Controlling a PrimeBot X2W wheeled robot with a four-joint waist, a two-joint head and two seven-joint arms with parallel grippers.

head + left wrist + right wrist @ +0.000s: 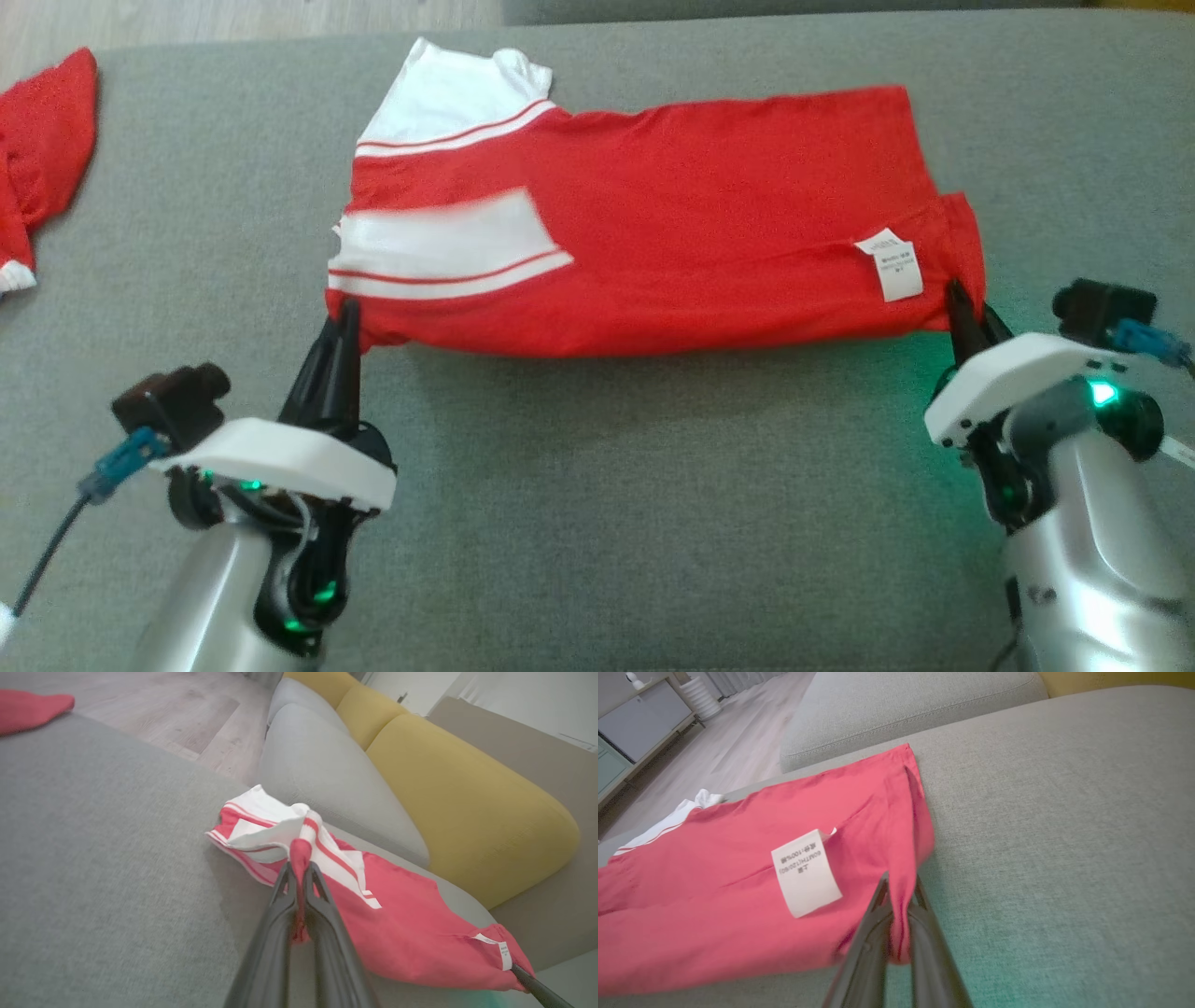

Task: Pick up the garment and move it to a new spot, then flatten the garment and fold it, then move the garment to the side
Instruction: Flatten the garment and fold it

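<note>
Surface: grey sofa seat (597, 485); past its far edge you get wood floor (187, 714) and, in the left wrist view, a yellow cushion (467, 798).
Shirt (709, 215): red with white striped panels, stretched sideways across the middle of the seat, white end at the robot's left, plain red end at its right.
Tag (892, 264): white care tag, face up on the red cloth near the right end; print too small for you to read in the head view.
Left jaws: clenched, dark fingers (338, 369) pinching the near left corner of the shirt; left wrist view shows you red cloth bunched up between them.
Right jaws: clenched, fingers (966, 327) pinching the near right corner; right wrist view shows a red fold squeezed between them, just beside the tag.
Near edge: runs between the two grips; it is off the seat at the left end.
Other cloth (42, 149): second red piece with a white edge at the far left of the seat, well apart from the shirt.
</note>
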